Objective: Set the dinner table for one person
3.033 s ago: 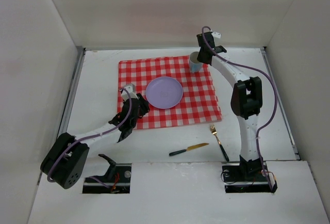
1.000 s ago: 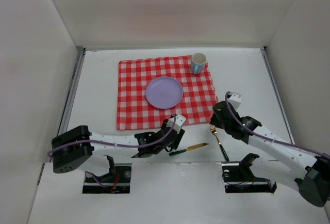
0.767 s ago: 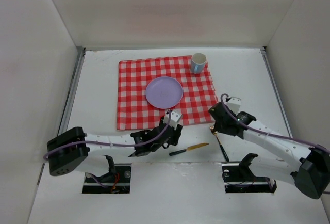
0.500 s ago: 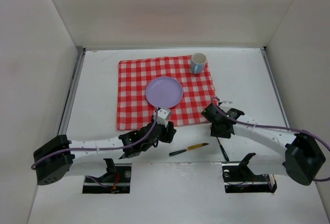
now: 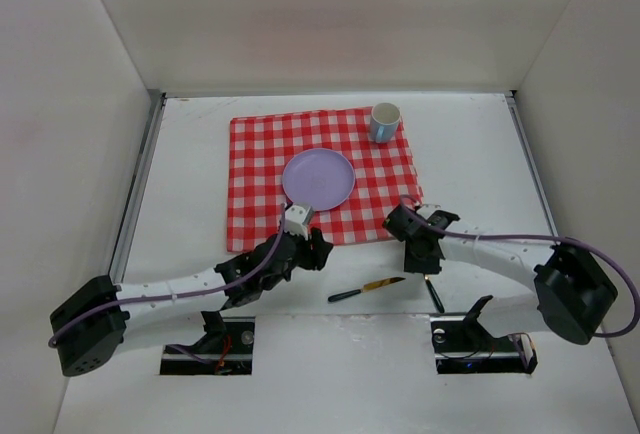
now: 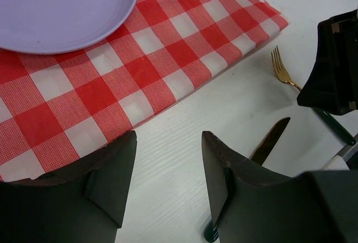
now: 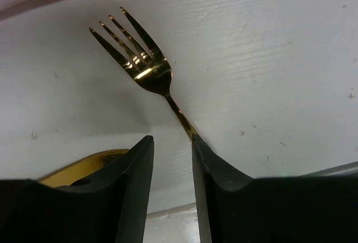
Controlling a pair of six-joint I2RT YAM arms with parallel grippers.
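Observation:
The dinner table [image 5: 190,154] is a white surface carrying a red-and-white checked cloth [image 5: 262,154], a lilac plate [image 5: 318,177] and a blue-and-white cup [image 5: 384,122]. Off the cloth's near edge lie a gold fork with a dark handle [image 5: 433,296] and a gold-bladed knife [image 5: 365,288]. My left gripper [image 6: 168,142] is open and empty over bare table at the cloth's front edge, with the knife [image 6: 271,139] to its right. My right gripper [image 7: 172,142] hangs low over the fork [image 7: 140,58]. Its jaws stand narrowly apart with nothing between them, and the fork's neck runs under the right finger [image 7: 215,176].
White walls enclose the table on three sides, and a metal rail [image 5: 140,184] runs along the left. The two arm bases [image 5: 210,339] sit at the near edge. The right arm's black gripper [image 6: 335,69] shows close by in the left wrist view.
My left gripper has drawn back from the knife, up and left to the cloth's front edge. My right gripper has slid left over the fork's head and its jaws have narrowed.

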